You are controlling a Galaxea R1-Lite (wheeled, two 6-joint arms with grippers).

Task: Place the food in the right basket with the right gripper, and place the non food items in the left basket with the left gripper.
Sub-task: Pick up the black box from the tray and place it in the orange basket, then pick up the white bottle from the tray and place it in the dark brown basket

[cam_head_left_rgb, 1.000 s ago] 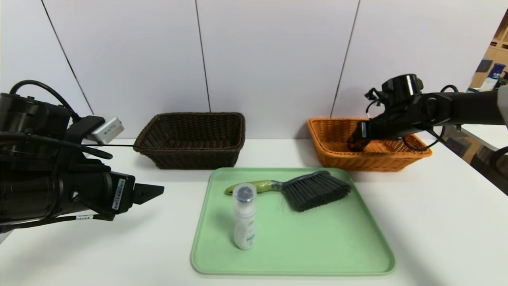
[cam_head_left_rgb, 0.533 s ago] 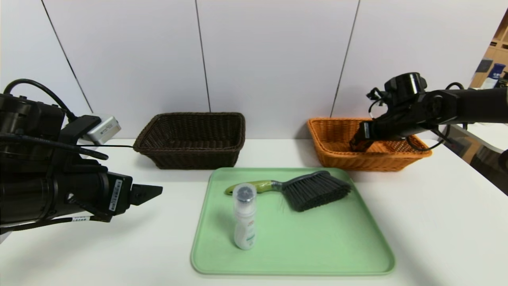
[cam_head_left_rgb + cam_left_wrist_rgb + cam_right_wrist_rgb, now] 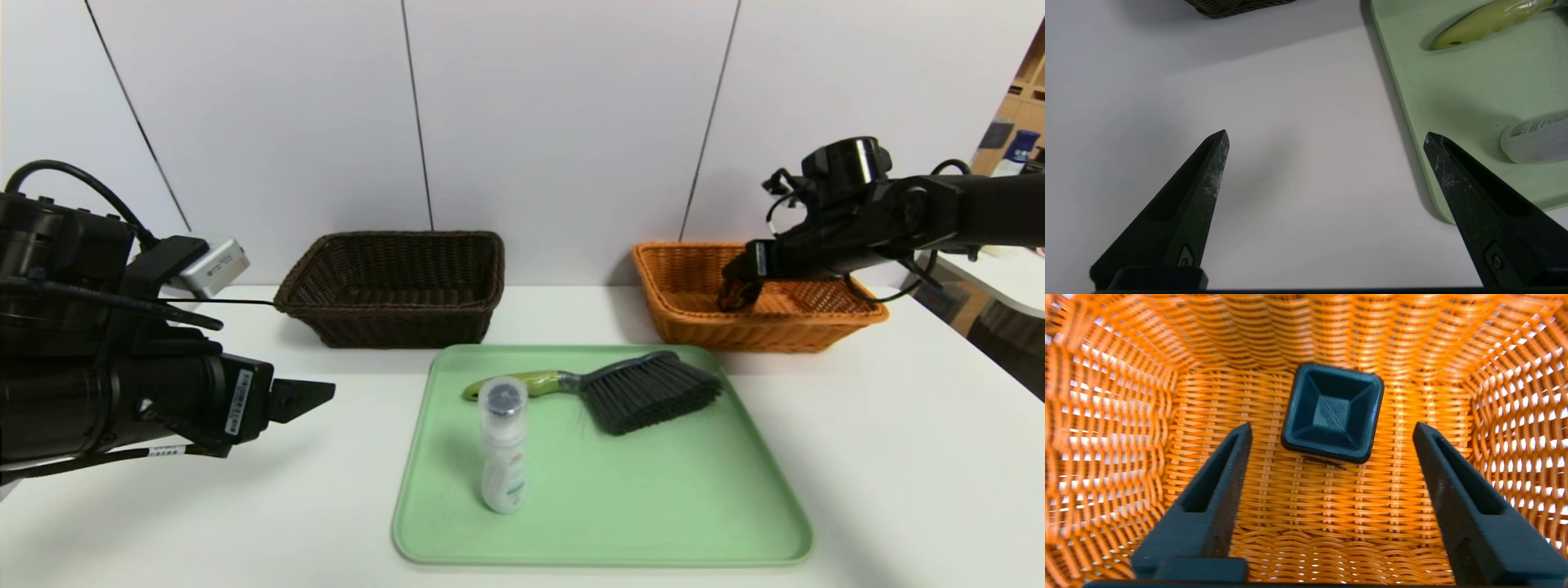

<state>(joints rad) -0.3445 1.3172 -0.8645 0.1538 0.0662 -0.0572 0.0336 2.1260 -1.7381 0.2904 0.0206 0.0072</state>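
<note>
Lab-like test bench: white table (image 3: pixel 898 457), plain panelled wall (image 3: pixel 563 114).

You can't read any wording here. The white bottle (image 3: pixel 504 445) carries small red and green print, and in the left wrist view a barcode with pale blue lettering, all too small to make out. The white label on the left gripper (image 3: pixel 303 399) shows dark print, also illegible.
</note>
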